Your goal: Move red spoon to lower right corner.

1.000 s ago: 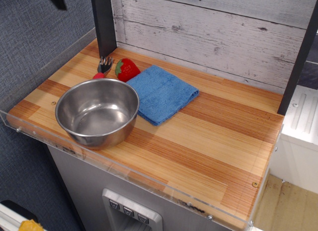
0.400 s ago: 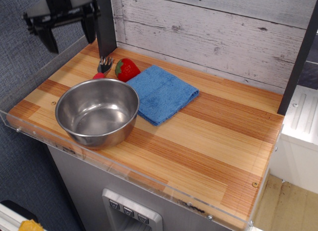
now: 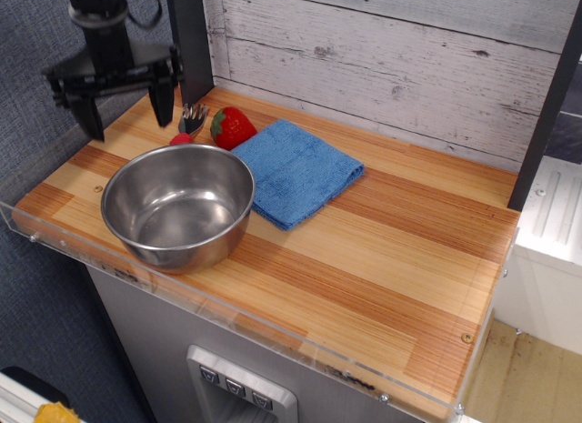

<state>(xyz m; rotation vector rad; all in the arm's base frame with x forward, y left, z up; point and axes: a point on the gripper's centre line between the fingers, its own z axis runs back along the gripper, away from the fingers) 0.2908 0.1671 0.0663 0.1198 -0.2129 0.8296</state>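
The red spoon (image 3: 189,125) lies at the back left of the countertop, behind the steel bowl (image 3: 178,203). Its grey pronged head shows; only the top of its red handle peeks over the bowl's rim. My gripper (image 3: 127,114) hangs open above the back left of the counter, fingers pointing down, just left of the spoon and apart from it. The lower right corner (image 3: 455,350) of the striped wood counter has a small screw head and a clear acrylic rim.
A red toy strawberry (image 3: 233,127) sits right of the spoon. A folded blue cloth (image 3: 296,171) lies beside it. A dark post (image 3: 191,41) stands behind the spoon. A white plank wall (image 3: 391,59) backs the counter.
My gripper has come down into view from the upper left and now hangs lower, closer to the spoon. The objects on the counter have not moved.
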